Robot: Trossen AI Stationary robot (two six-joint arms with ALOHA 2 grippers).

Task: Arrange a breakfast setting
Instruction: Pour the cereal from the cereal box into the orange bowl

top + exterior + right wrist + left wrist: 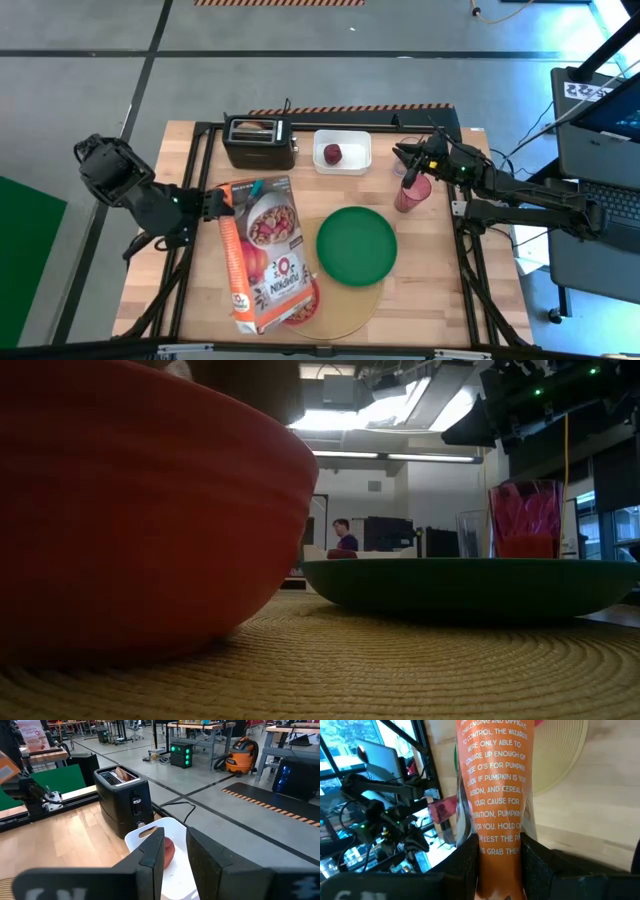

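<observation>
A cereal box [262, 255] slants over the tan mat [345, 305]. Its orange side faces up-left and its far end is over the red bowl [308, 300], which stands on the mat [400, 660]. My left gripper [222, 205] is shut on the box's other end. The green plate [356, 245] lies on the mat. The pink cup [411, 195] stands on the table right of the plate. Above the cup, my right gripper [405, 158] is level and slightly open on nothing. The apple [167, 852] lies in the white tray [343, 152]. A tan bagel piece [122, 774] sticks out of the toaster. My left gripper pinches the cereal box between its two fingers [467, 862], one on each broad face. It holds the end nearest the table's left edge. The narrow orange side panel [500, 827] runs out between the fingers, which slant down along the box. The box is lifted at this end.
The black toaster [258, 142] and the white tray stand along the far edge. The table's black frame rails [190, 250] run down both sides. A clear glass [470, 535] shows beyond the plate. Bare wood lies near the right front corner [430, 300].
</observation>
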